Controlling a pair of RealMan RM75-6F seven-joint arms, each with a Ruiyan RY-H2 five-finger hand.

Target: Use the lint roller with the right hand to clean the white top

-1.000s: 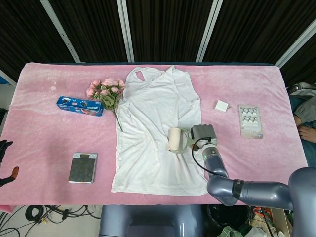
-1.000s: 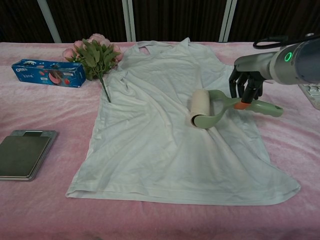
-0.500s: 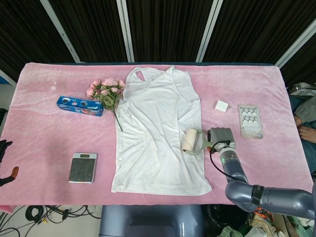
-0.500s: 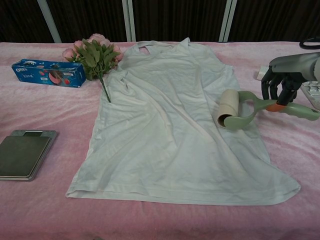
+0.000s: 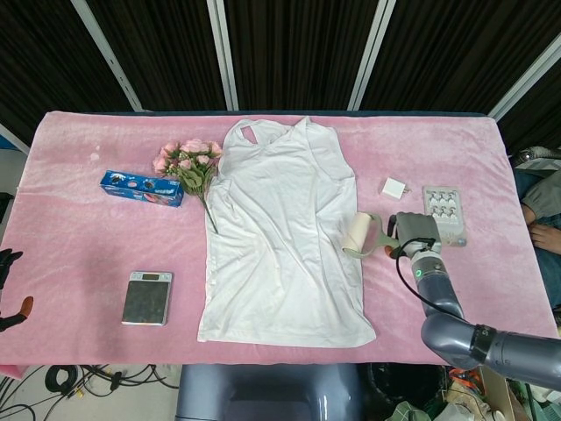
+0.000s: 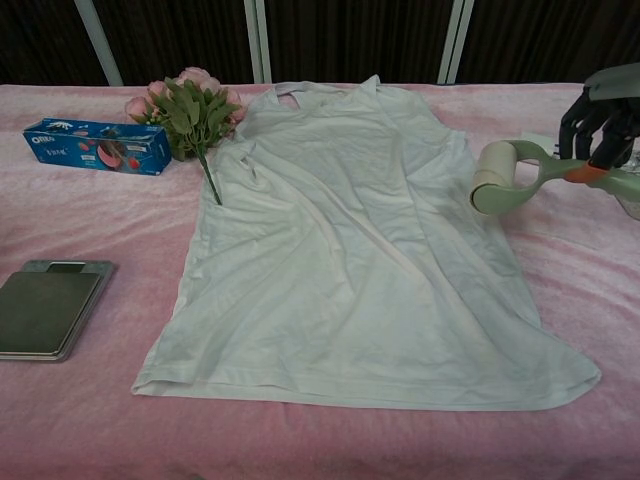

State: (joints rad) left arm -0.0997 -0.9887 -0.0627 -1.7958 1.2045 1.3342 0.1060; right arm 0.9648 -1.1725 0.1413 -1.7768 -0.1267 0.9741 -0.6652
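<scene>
The right hand point(image 6: 600, 128) grips the handle of the roller point(image 6: 497, 178) with fingers curled around it; over the last second it has drawn the roller from mid-top out to the right hem edge — the drum now sits at or just past the edge of the top point(image 5: 280, 237), over the pink table point(image 5: 79, 254). This stroke appears complete, so a fresh pass would mean bringing the roller back over the cloth. The left hand point(image 5: 9, 263) shows only as dark fingertips — open and empty.
</scene>
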